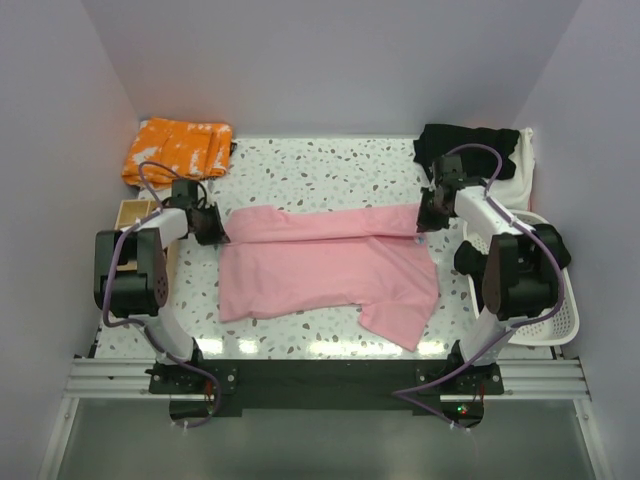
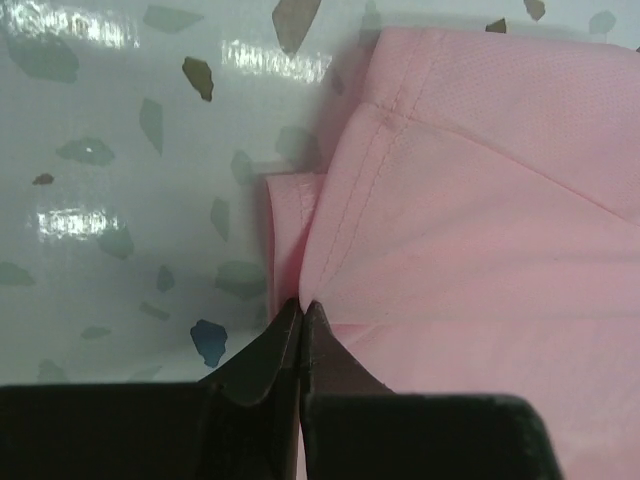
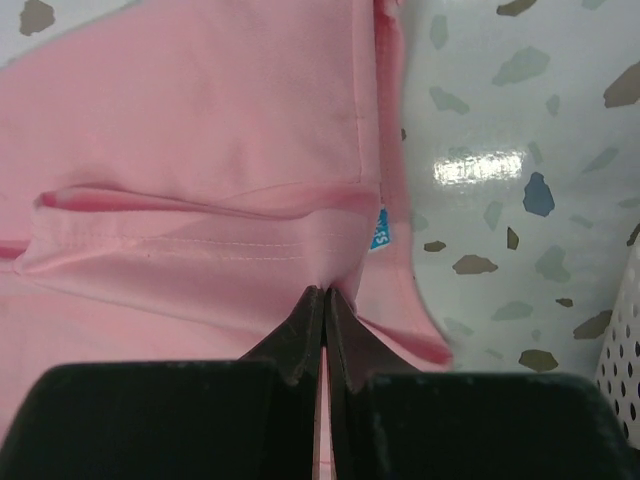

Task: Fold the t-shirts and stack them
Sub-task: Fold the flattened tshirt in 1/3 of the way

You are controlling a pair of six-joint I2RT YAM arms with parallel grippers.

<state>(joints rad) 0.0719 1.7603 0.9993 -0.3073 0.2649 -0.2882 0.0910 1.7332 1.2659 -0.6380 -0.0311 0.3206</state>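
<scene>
**Pink t-shirt pinched at both ends of its far edge**

The pink t-shirt (image 1: pixel 320 265) is spread across the middle of the speckled table (image 1: pixel 320 170), with a strip along its far edge doubled over and one part trailing toward the near right. The left gripper (image 1: pixel 212 232) is closed on the shirt's far left corner; in the left wrist view its fingertips (image 2: pixel 290 335) are seen pressed together with the stitched hem gathered at them. The right gripper (image 1: pixel 428 222) is closed on the far right corner, and pink fabric is seen between its fingers in the right wrist view, just below a small blue tag (image 3: pixel 381 230).

A black t-shirt (image 1: pixel 465 148) is bunched at the far right corner beside an off-white t-shirt (image 1: pixel 522 165). An orange patterned cloth (image 1: pixel 178 148) lies at the far left, a wooden box (image 1: pixel 135 212) at the left edge and a white perforated basket (image 1: pixel 560 310) at the right.
</scene>
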